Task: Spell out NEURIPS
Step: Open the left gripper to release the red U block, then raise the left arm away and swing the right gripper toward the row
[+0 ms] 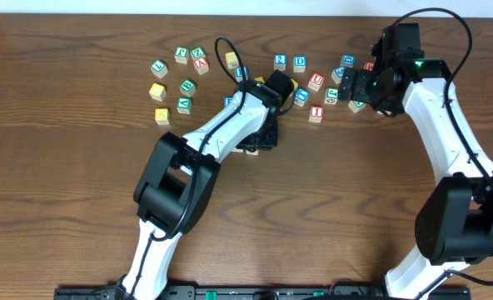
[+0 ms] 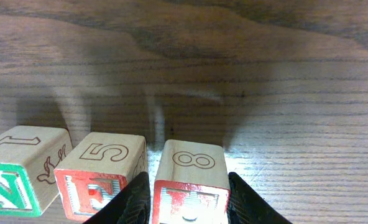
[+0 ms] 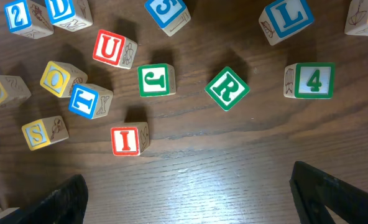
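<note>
**Wood blocks in a row: third letter in doubt, neighbour at risk**

Wood grain fills the left wrist view, and along its lower edge a row has begun on the counter (image 2: 246, 56): the N block (image 2: 22, 168), the E block (image 2: 100, 168) just beside it, then a third block (image 2: 191, 160) with an 8 on top. The left claw (image 2: 187, 182) is closed to that block's width, one dark finger against each side, and appears to grip it where it rests.

The main hazard is the letter. The third block's red front face is cut off by the frame edge and cannot be read, while a red U block (image 3: 114, 48) lies among the loose ones under the right wrist. If the gripped block is not a U, the word would go wrong at its third place.

A second hazard is the narrow gap. One finger sits between the E block and the third block, so a wide opening or a skewed lift could push the E block and break the line.

The left arm (image 1: 221, 129) stretches from the near edge diagonally to mid-counter, wrist pitched down. The right arm (image 1: 434, 117) bends in from the far right, its camera facing down at an angle. The right claw (image 3: 199, 199) is spread wide and holds nothing, poised above the R block (image 3: 227, 88), with the I block (image 3: 128, 140) and S block (image 3: 42, 132) off to its left. No P can be made out.
</note>
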{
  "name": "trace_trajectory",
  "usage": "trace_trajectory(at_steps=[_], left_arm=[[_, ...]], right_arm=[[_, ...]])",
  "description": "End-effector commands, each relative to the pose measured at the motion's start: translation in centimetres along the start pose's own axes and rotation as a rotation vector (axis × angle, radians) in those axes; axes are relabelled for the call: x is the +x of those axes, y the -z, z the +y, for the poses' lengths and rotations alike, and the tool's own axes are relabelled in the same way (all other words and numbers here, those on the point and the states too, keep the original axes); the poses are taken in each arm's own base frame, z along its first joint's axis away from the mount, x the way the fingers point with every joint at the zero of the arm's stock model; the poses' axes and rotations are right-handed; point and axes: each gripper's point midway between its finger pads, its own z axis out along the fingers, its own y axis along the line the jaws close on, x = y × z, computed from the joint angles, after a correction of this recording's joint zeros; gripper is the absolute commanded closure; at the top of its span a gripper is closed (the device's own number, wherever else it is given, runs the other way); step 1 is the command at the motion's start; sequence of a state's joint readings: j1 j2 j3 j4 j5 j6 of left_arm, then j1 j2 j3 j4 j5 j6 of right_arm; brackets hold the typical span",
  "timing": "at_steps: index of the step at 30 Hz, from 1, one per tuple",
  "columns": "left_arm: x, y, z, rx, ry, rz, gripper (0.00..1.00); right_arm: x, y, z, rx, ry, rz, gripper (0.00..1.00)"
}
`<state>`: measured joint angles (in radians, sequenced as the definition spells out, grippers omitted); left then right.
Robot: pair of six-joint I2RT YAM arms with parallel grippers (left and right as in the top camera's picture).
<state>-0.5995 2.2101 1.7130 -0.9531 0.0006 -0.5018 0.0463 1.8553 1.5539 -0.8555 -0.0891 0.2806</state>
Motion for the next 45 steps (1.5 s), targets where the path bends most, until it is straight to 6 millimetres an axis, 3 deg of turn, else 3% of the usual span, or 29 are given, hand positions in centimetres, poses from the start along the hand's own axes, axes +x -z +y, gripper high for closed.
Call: trace_trajectory(at_steps=[1, 11, 34, 39, 45], left_arm=[[0.2, 0.1, 0.4, -0.012, 0.02, 0.003, 0.62], [-0.5, 0.8, 0.2, 0.0, 0.022, -0.016, 0.62], [-2.0, 5.6, 0.6, 0.06, 0.029, -0.116, 0.56], [-2.6, 7.8, 1.1, 0.082, 0.025, -0.166, 0.56], [-3.7, 12.7, 3.0, 0.117, 0.022, -0.276, 0.56]], right_arm=[[0.3, -0.5, -0.5, 0.015, -0.001, 0.013, 0.01], [0.2, -0.5, -0.5, 0.015, -0.001, 0.013, 0.01], [0.2, -0.5, -0.5, 0.015, -0.001, 0.013, 0.01], [0.2, -0.5, -0.5, 0.015, -0.001, 0.013, 0.01], [0.2, -0.5, -0.5, 0.015, -0.001, 0.013, 0.01]])
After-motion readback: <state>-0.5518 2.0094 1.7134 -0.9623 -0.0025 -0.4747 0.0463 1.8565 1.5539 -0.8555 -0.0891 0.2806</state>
